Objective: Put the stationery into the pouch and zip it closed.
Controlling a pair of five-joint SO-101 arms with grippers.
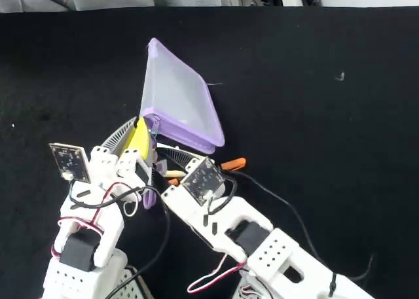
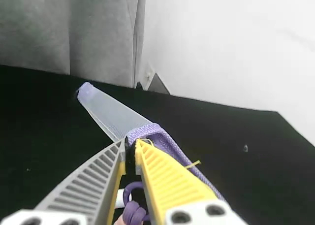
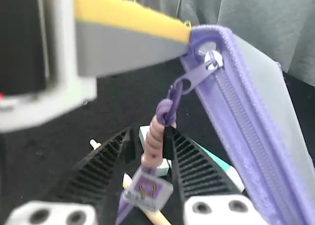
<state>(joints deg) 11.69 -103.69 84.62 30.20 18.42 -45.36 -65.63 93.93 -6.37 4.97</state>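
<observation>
**Pouch, one.** Purple-edged, with clear sides. We found it lifted off the table and tilted. Its long axis ran away from the left gripper toward the far side.

**Left gripper, one.** The grey and yellow jaws were shut on the pouch's near corner, right by the slider.

**Zip, one.** It ran along the purple edge, away from the held corner. We saw its teeth meshed along the stretch that showed, so we judged the pouch unopened.

**Pull, one.** A beaded cord with a small tag hung straight down from the slider, between the black jaws of the right gripper.

**Right gripper, one.** Its jaws stood narrowly apart on either side of the cord, and we saw no firm pinch. It sat below the slider and was the arm nearer the pull. In our judgement the coming move turned on this: once the pull was gripped, it had to travel along the zip, away from the held corner.

**Stationery, at least four pieces.** All lay on the table beneath the grippers, outside the pouch:
- white block
- teal-and-white piece
- pencil
- orange piece

The arms hid any others.
</observation>
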